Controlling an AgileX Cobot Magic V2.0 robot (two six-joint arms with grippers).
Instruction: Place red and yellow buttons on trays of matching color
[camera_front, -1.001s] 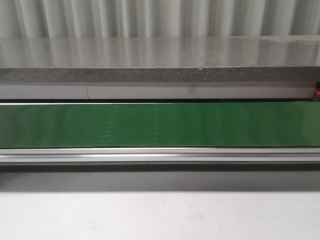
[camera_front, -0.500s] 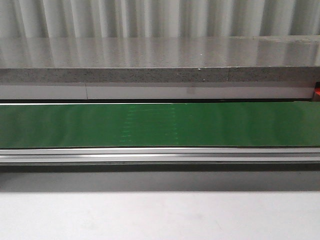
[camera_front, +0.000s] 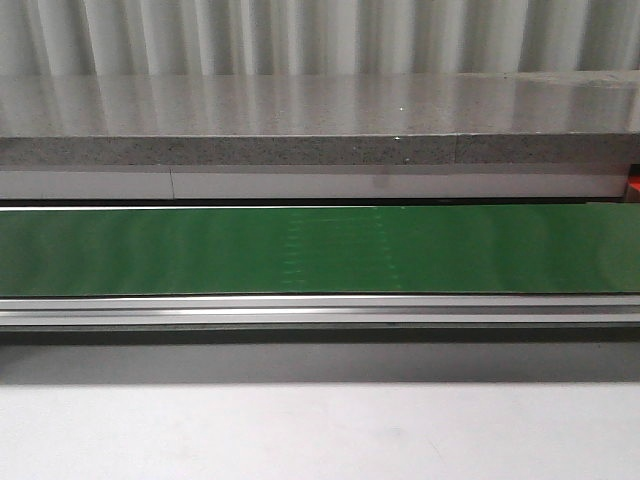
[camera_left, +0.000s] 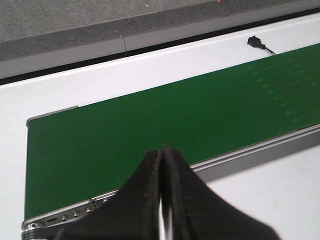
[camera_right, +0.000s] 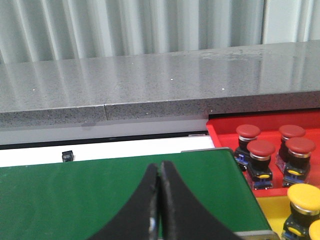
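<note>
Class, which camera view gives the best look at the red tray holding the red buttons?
The right wrist view: the red tray sits beside the green belt's end, holding four red buttons. The front view shows only a red sliver at its right edge, possibly the tray. The left wrist view shows none of it.

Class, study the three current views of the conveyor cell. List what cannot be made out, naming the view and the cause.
1. Yellow tray, right wrist view: cut by the frame edge, so its yellow buttons cannot be counted.
2. Red tray: its far end is cut off; four red buttons show.
3. Front view: only a red sliver at the edge; neither tool appears.
4. Small black part, left wrist view: too small to identify.
</note>
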